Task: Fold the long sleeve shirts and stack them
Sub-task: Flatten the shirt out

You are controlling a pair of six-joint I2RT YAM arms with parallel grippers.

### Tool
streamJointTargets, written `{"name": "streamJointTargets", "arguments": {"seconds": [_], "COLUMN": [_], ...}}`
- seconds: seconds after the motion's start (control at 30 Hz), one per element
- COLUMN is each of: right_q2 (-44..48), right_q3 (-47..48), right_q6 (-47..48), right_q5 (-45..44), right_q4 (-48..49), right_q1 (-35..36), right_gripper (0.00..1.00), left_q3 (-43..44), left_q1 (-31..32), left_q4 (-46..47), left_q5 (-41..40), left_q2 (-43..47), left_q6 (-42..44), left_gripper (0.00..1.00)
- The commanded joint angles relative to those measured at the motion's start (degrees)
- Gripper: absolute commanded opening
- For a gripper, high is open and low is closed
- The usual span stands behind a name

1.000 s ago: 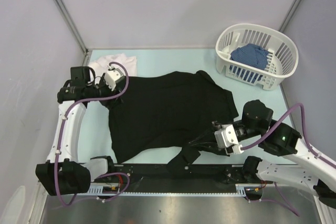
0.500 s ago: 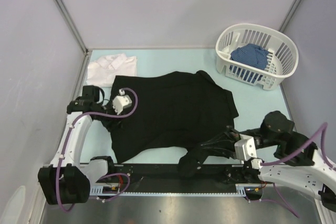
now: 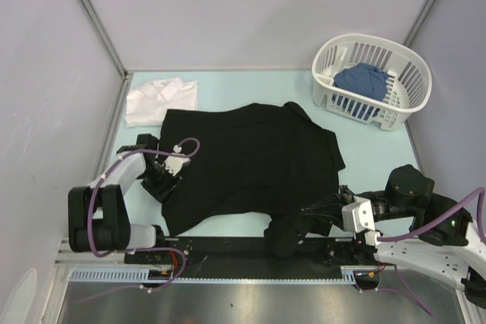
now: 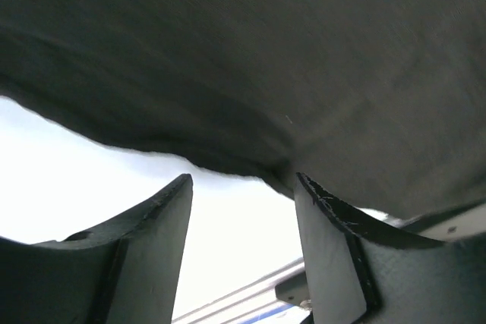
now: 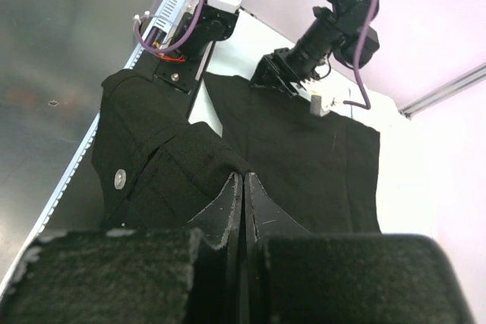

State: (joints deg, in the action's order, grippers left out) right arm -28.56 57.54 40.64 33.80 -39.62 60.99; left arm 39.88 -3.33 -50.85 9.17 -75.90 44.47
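Note:
The black shirt lies spread flat in the middle of the table; it also fills the upper part of the left wrist view. The white shirt lies folded at the back left. My left gripper is open and low at the black shirt's left edge. In the left wrist view the cloth's edge runs just above the fingertips, with nothing between them. My right gripper is shut on the black shirt's sleeve near its cuff, at the near edge. The cuff shows a white button.
A white slatted basket with blue cloth inside stands at the back right. A black rail and metal ledge run along the near edge. Grey walls close in the left, back and right.
My left gripper has moved from the shirt's far left corner down its left edge toward me. My right gripper has drawn back toward the near right, pulling the sleeve with it.

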Motion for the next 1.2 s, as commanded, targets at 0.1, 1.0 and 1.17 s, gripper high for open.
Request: {"name": "streamJointTargets", "arguments": {"seconds": [0.1, 1.0, 1.17], "right_q2": [0.9, -2.8, -15.0], "right_q3": [0.9, -21.6, -17.0], "right_q6": [-0.1, 10.1, 13.1], "right_q5": [-1.7, 12.2, 14.3], "right_q4": [-0.7, 0.6, -4.0], "right_q1": [0.2, -10.0, -11.9], "right_gripper": [0.00, 0.00, 0.17], "left_q3": [4.6, 15.6, 17.8], "left_q1": [0.0, -0.2, 0.6], "left_q4": [5.6, -2.0, -3.9], "left_q5": [1.6, 9.5, 14.5], "left_q2": [-6.8, 5.8, 5.9], "left_q6": [-9.0, -4.8, -4.0], "left_gripper": [0.44, 0.55, 0.59]}}
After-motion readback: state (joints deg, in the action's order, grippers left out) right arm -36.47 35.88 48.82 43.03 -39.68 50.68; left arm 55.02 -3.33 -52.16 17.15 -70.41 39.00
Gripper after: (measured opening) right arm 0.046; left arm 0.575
